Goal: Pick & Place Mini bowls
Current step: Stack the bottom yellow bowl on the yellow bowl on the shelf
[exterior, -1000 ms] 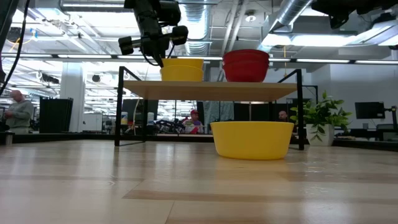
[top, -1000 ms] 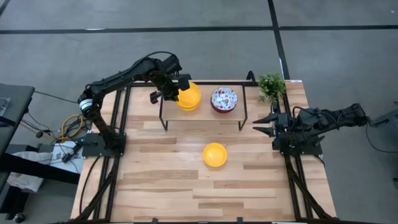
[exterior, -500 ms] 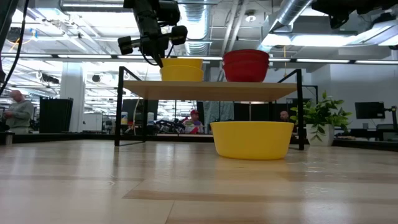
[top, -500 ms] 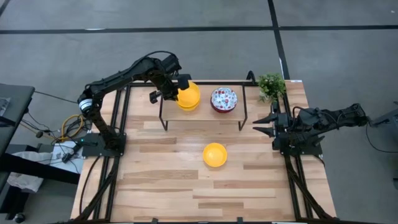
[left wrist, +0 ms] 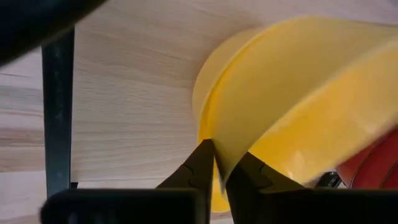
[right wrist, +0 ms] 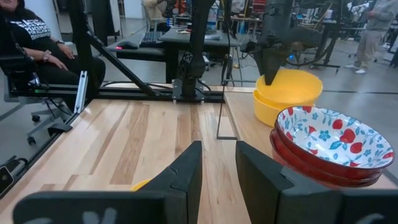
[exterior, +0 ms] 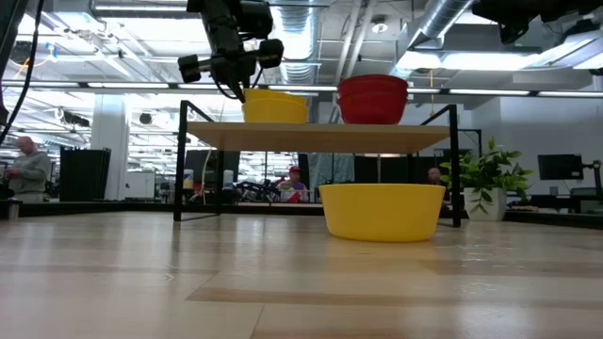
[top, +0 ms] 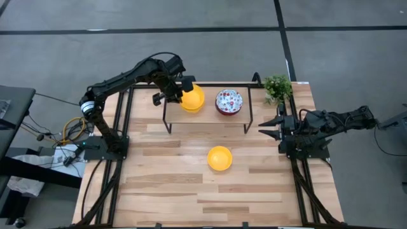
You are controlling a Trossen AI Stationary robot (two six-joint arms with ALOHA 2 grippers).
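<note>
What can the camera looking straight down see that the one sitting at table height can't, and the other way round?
Only the high view shows the floral inside of the red bowls and the right gripper waiting at the table's right edge.

Only the low view shows the shelf's height above the table, the red bowls' plain outsides, and the room behind, with a person.

Both show the left gripper at the rim of the yellow bowls on the shelf, the lone yellow bowl on the table, and the green plant.

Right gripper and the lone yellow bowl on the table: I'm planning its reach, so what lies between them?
Only bare wooden table lies between the right gripper and the yellow bowl, as the high view shows.
</note>
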